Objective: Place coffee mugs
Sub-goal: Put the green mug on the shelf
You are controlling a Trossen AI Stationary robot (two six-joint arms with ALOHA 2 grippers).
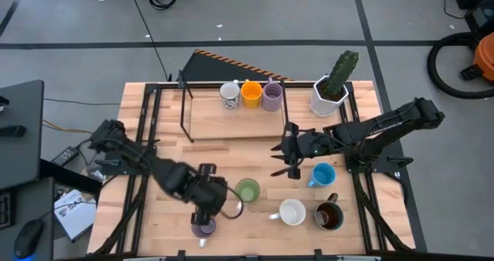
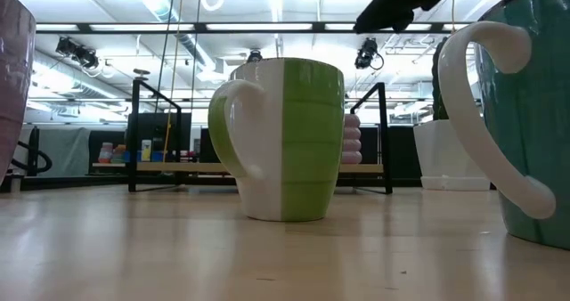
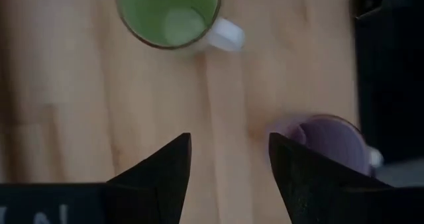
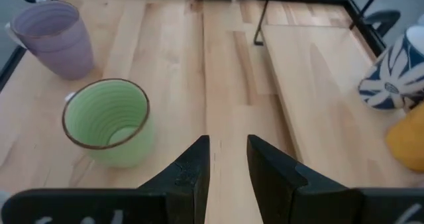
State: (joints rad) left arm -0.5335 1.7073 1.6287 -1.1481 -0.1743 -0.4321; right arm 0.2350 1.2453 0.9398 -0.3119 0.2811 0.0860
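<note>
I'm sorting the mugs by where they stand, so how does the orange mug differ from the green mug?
The orange mug stands on the raised wooden shelf at the table's far side, in a row between two other mugs; the green mug stands among other mugs on the tabletop, near the left gripper. The orange one is orange inside and out, while the green one is green with a white handle. Both stand upright and empty.

No readable text, label, brand, number or sign anywhere. Only pale, cut-off marks at the lower edge of both wrist views, too incomplete to read as letters.
</note>
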